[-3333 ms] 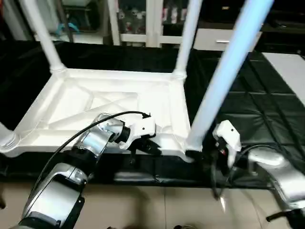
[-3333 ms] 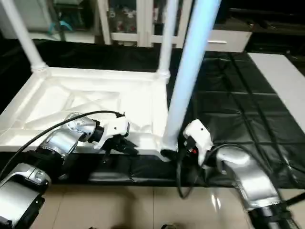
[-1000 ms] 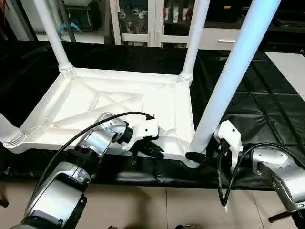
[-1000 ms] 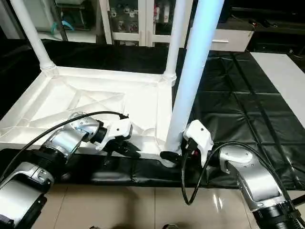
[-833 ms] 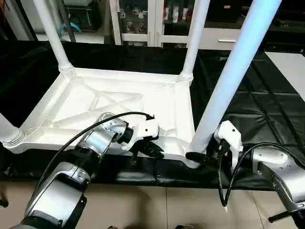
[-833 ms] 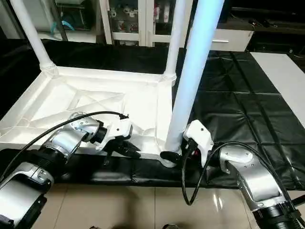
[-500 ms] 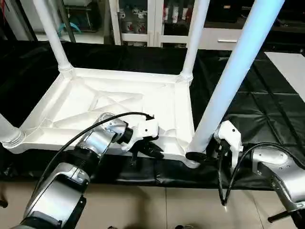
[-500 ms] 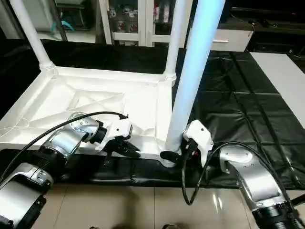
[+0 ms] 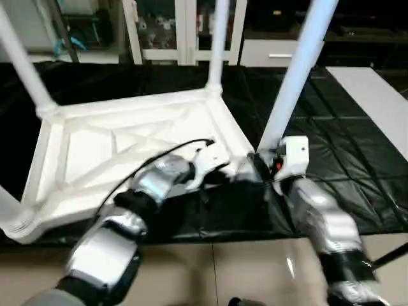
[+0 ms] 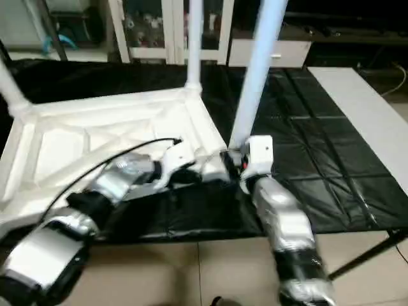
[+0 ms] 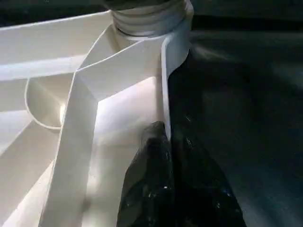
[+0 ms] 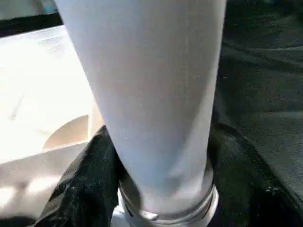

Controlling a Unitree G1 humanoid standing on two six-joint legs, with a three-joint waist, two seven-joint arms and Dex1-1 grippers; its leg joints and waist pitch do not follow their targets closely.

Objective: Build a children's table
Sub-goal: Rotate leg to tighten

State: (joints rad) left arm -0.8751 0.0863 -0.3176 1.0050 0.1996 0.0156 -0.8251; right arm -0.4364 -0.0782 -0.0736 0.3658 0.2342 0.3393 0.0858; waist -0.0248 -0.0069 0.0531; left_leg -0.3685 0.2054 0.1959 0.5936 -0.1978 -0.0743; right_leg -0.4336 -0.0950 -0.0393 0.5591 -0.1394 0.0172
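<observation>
left gripper (image 11: 165, 156) pinches the white plastic ribbed tabletop's (image 9: 95, 150) near rim; right gripper (image 12: 161, 189) clasps the white tapered near-right leg (image 9: 290, 76).

The white children's table (image 9: 121, 143) lies upside down (X-ribbed underside up), its tapered legs (image 9: 294, 70) standing in corner sockets

Three legs (image 9: 295, 70) cut off at 12 o'clock edge; both forearms (image 9: 159, 182) motion-blurred; near-left socket (image 9: 16, 223) clipped at 9 o'clock.
</observation>
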